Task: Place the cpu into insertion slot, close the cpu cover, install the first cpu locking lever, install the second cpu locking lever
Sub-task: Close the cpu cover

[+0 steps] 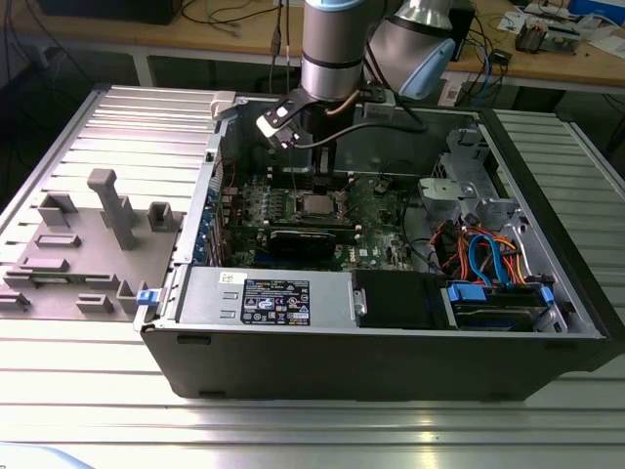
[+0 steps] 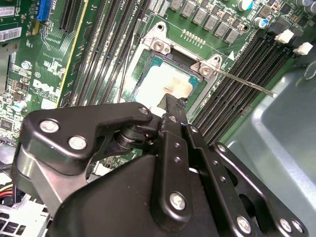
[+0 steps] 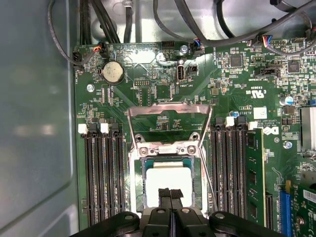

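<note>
The cpu (image 3: 165, 178), a pale square chip, lies flat in the insertion slot (image 3: 139, 197) on the green motherboard. My gripper (image 3: 170, 193) is shut, its two black fingers pressed together with the tips just over the chip's near edge. Nothing shows between them. The cpu cover (image 3: 168, 109), a silver frame, stands flipped up at the slot's hinge side. In the second wrist view the cpu (image 2: 163, 84) is bare and a thin silver locking lever (image 2: 247, 85) sticks out free from a slot corner. In the exterior view the arm (image 1: 332, 49) hangs over the slot (image 1: 317, 205).
Black memory slots (image 3: 101, 173) flank the socket on both sides. The open case wall (image 3: 34, 123) stands close by. A black card (image 1: 312, 239), the power supply (image 1: 273, 298) and a drive bay with coloured cables (image 1: 488, 264) fill the case. Grey fixtures (image 1: 107, 210) sit on the exterior view's left.
</note>
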Motion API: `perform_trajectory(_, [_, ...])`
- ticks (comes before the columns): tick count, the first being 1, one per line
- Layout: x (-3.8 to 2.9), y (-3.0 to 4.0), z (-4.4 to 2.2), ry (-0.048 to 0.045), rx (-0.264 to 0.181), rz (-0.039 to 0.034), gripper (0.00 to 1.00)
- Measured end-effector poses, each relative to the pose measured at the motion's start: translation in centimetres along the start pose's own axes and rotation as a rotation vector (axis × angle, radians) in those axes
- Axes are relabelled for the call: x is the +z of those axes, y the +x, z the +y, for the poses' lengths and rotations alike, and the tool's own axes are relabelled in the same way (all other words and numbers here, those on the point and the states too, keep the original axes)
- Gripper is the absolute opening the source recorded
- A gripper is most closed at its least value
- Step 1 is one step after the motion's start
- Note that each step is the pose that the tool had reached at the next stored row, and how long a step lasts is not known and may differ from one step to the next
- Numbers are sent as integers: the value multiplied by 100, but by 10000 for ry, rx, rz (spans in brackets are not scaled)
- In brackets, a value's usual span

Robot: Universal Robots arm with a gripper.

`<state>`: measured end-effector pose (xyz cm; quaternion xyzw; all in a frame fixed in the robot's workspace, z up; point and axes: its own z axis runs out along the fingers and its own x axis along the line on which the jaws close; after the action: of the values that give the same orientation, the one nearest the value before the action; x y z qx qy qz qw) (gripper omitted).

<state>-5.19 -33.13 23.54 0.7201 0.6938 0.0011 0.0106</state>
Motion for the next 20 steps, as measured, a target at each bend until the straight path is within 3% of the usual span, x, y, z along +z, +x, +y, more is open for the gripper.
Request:
perform_trajectory(5, [-33, 0, 1, 13, -45, 2, 11])
perform_trajectory(10, [-33, 0, 3, 56, -463, 5, 11])
perform_trajectory(16, [-33, 0, 3, 56, -486, 5, 11])
perform_trajectory(20, [-33, 0, 3, 49, -949, 12, 11])
